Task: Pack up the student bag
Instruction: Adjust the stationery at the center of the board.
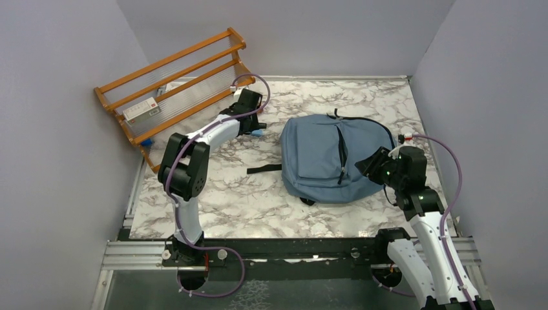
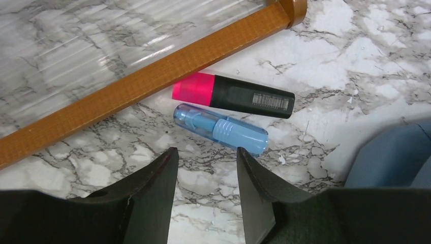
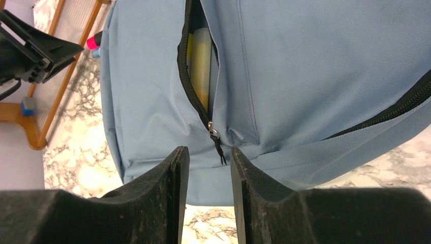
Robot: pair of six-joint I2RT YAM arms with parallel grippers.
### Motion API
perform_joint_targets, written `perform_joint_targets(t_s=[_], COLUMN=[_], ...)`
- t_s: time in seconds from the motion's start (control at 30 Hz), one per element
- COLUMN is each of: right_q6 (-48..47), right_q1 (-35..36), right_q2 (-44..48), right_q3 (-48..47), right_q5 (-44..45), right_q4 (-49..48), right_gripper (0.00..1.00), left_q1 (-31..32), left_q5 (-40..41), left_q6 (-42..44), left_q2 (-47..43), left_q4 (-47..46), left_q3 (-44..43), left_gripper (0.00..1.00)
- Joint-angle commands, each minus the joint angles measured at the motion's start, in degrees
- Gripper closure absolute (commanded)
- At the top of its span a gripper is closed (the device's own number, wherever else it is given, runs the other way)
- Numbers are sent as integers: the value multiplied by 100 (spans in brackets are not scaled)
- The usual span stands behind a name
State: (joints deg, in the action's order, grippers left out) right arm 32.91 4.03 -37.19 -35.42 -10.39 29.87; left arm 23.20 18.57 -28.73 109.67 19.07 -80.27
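The student bag [image 1: 323,158], dusty blue, lies flat in the middle of the marble table. Its front pocket zipper [image 3: 190,76] is partly undone, and a yellow object [image 3: 201,61] shows inside. My right gripper [image 3: 209,150] hovers open at the bag's near right edge [image 1: 369,165]. The black zipper pull [image 3: 217,145] hangs just ahead of its fingertips, with nothing between them. My left gripper [image 2: 206,152] is open and empty left of the bag [image 1: 255,126]. Just beyond its tips lie a blue highlighter [image 2: 221,128] and a pink-capped black highlighter [image 2: 234,95].
A wooden rack [image 1: 168,84] with a ribbed clear shelf leans at the back left, its rail [image 2: 152,76] right behind the highlighters. A white box [image 1: 141,111] rests on it. A black strap [image 1: 263,169] trails left of the bag. Grey walls enclose the table.
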Motion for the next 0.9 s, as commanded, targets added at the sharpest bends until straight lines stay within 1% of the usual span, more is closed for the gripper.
perform_joint_targets(t_s=[0.0, 0.27, 0.57, 0.87], right_q6=[-98, -108, -127, -128], right_q1=[1, 1, 1, 1], right_q2=[30, -7, -102, -125], right_q3=[86, 97, 111, 116], right_q5=[-155, -182, -213, -219], right_q4=[0, -20, -44, -58], right_gripper=[60, 59, 60, 59], left_q1=[-44, -53, -55, -61], left_q5=[-116, -203, -339, -603], left_q6=[-38, -1, -43, 382], left_q2=[258, 521, 1055, 1633], left_q4=[-178, -275, -272, -300], left_q3=[-329, -683, -1269, -1910], left_gripper=[53, 53, 52, 53])
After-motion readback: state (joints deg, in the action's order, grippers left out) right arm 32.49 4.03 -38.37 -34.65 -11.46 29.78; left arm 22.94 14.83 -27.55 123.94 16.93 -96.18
